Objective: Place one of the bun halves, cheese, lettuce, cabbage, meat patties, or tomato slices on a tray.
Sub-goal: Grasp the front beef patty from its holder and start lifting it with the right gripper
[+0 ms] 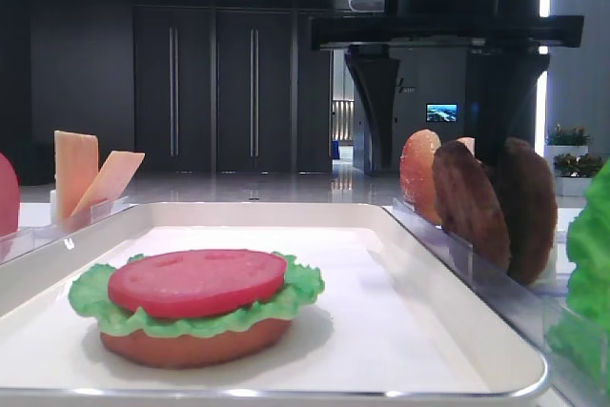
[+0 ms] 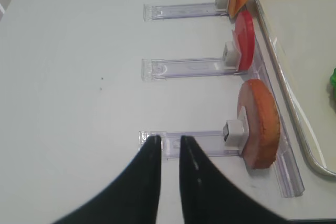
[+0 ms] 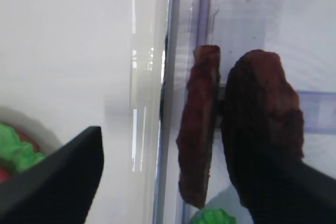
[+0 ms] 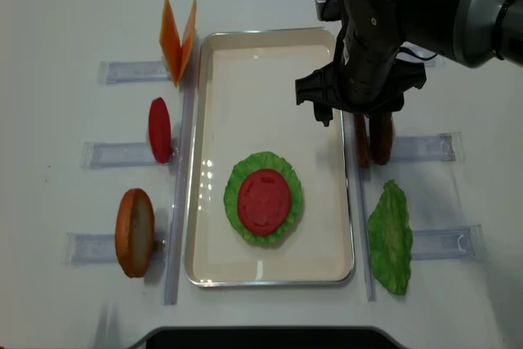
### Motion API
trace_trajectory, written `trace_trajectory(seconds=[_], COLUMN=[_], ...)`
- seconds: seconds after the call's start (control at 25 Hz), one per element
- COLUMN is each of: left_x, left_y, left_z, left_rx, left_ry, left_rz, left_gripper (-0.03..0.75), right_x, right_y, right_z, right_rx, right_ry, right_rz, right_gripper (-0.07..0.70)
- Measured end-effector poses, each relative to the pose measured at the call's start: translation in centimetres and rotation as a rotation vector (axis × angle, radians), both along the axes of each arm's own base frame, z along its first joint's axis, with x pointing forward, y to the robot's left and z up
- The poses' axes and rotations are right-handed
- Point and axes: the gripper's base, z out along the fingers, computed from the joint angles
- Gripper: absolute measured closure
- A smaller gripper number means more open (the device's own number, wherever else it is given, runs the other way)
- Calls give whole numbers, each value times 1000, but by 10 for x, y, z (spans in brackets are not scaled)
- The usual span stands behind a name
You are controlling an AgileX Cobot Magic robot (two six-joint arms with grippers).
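My right gripper [image 3: 173,177], jaws wide, empty, straddles only the meat patty nearer the tray, one finger going between the two patties [image 3: 239,129]. Left gripper [image 2: 169,145] closed, empty.

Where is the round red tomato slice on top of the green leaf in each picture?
Front high view: tomato slice sits low and left, on the lettuce.
Right wrist view: only a red sliver shows at the bottom left corner, under the green; hard to be sure.
Left wrist view: not in it.
Overhead view: tomato slice lies in the tray's lower middle.
Shared landmark: the white tray.
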Motion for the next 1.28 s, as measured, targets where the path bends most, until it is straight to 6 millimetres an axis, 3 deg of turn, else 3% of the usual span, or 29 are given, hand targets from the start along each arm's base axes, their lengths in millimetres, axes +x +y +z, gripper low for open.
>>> trace_trajectory(seconds=[0.48,0.96,1.28], left_x=[0,0,0], left_y=[0,0,0], left_z=[0,0,0], left_rx=[0,1,1], left_ry=[0,0,0], left_rz=[0,0,0], left_gripper=[622,622,622], right_x=[2,5,5], right_y=[0,-2,-2], right_z=[-9,-13,-12], right_rx=[-40,-78,-84], right_ry=[22,8,6], right_rz=[27,51,54], right_gripper=[230,482,502])
